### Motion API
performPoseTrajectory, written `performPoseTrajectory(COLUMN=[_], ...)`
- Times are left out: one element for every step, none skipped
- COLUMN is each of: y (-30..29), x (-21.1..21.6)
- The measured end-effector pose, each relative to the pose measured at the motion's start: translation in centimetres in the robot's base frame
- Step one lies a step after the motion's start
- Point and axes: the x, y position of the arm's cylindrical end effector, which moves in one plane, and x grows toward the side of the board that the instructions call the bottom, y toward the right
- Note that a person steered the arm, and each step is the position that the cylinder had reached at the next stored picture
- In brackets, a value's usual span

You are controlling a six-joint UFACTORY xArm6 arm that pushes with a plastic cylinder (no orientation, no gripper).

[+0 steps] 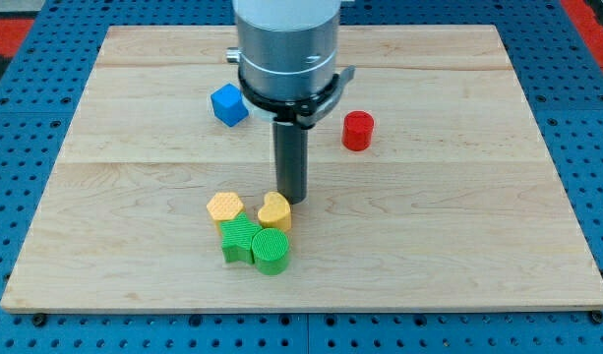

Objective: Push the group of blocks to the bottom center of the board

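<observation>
Pale wooden board [458, 197] on blue pegboard | no gripper; my tip [292, 201] touching yellow plastic heart block [274, 210] | cluster with yellow hexagon block [225, 207], green star-like block [239, 239], green cylinder block [271, 251] near bottom centre | push slowly downward, centred.

Block cluster [250, 231] low on board [478, 246], tool [294, 202] just above it, cube [228, 104], cylinder [358, 130] higher

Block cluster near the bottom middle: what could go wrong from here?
1. My tip sits at the yellow heart's upper right edge, off-centre, so a push may slide it away from the yellow hexagon.
2. The green blocks could split apart.
3. The board's bottom edge is near; overshoot is possible.
</observation>
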Motion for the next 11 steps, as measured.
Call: performPoseTrajectory(y=[-1.3, -2.6, -6.4, -10.7, -11.3, -10.7, -8.3, -5.9, -5.8, -7.0, -9.0], x=[0.0, -1.6, -2.8, -2.7, -1.6, 0.3, 1.8, 2.1, 2.1, 1.2, 1.1])
